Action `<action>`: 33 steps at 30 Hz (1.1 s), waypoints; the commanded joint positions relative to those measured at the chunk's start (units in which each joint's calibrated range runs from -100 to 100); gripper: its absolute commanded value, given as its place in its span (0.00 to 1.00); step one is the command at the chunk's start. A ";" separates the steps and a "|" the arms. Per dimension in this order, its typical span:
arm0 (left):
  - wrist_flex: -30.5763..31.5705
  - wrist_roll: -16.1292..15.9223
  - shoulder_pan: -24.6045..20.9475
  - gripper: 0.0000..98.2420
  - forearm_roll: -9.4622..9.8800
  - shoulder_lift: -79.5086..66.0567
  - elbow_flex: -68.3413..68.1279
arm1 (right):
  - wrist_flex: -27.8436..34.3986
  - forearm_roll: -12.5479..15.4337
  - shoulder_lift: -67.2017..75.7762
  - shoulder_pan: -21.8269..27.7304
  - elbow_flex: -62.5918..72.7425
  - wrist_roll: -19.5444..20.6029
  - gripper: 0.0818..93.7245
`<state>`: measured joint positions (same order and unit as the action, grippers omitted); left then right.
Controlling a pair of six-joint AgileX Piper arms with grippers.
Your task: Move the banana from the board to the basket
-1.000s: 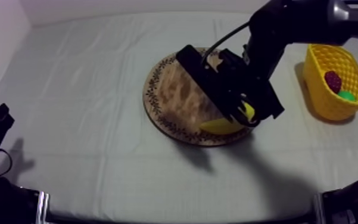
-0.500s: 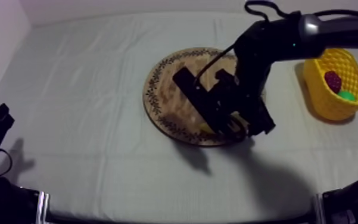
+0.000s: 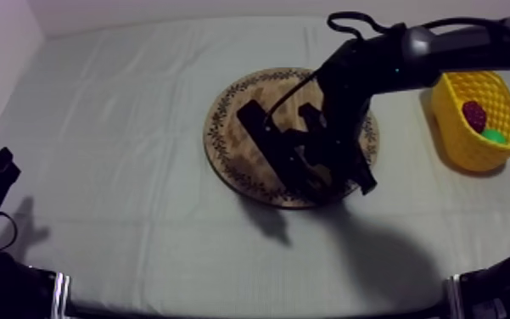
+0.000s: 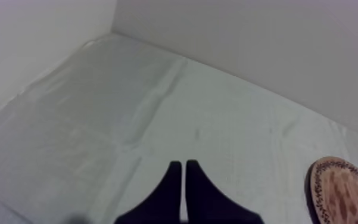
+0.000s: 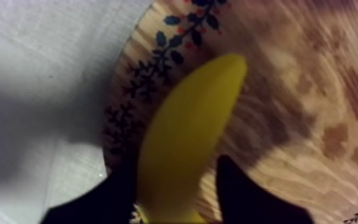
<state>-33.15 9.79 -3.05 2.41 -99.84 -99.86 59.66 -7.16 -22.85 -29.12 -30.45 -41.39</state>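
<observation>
Your right gripper (image 5: 175, 168) is closing on the one banana (image 5: 187, 125), with a finger off each flank. The banana's long axis runs straight out ahead of the fingers, tip pointing away, and it lies just inside the patterned rim of the one wooden board (image 5: 312, 101). Your left gripper (image 4: 184, 173) is pressed into a narrow wedge over the creased grey-white cloth (image 4: 127, 107). Well apart from the right gripper, past the board's edge, one yellow basket (image 3: 462, 136) holds one small red fruit (image 3: 474, 112) and one green piece (image 3: 494, 136). Pale walls (image 4: 246, 36) border the table.

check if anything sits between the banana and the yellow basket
Nothing visible does. The right gripper is closing round the banana on the board, and the cloth from there to the basket lies bare.
</observation>
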 commanded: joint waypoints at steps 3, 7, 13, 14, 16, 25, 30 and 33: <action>0.01 0.01 -0.02 0.00 0.01 0.02 -0.03 | -0.84 -0.11 -0.32 0.11 -0.83 0.25 0.25; 0.01 0.01 -0.02 0.00 0.01 0.02 -0.03 | -1.15 -0.27 -0.52 0.28 -0.83 0.53 0.17; 0.01 0.01 -0.02 0.00 0.01 0.02 -0.03 | 0.61 -0.36 0.47 0.83 1.42 0.37 0.17; 0.01 0.01 -0.02 0.00 0.01 0.02 -0.03 | 1.16 -0.36 0.92 0.96 1.97 0.18 0.17; 0.01 0.01 -0.02 0.00 0.01 0.02 -0.03 | 2.51 -0.28 2.03 1.19 3.38 -0.29 0.17; 0.01 0.01 -0.02 0.00 0.01 0.02 -0.03 | 12.83 0.72 8.59 1.83 14.48 -3.14 0.17; 0.01 0.01 -0.02 0.00 0.01 0.02 -0.03 | 19.14 1.56 12.40 2.50 21.90 -5.17 0.18; 0.01 0.01 -0.02 0.00 0.01 0.02 -0.03 | 23.02 1.99 14.21 2.74 26.24 -6.21 0.18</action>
<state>-33.15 9.79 -3.05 2.41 -99.84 -99.86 80.82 -5.32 -9.32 -26.42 -7.40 -47.12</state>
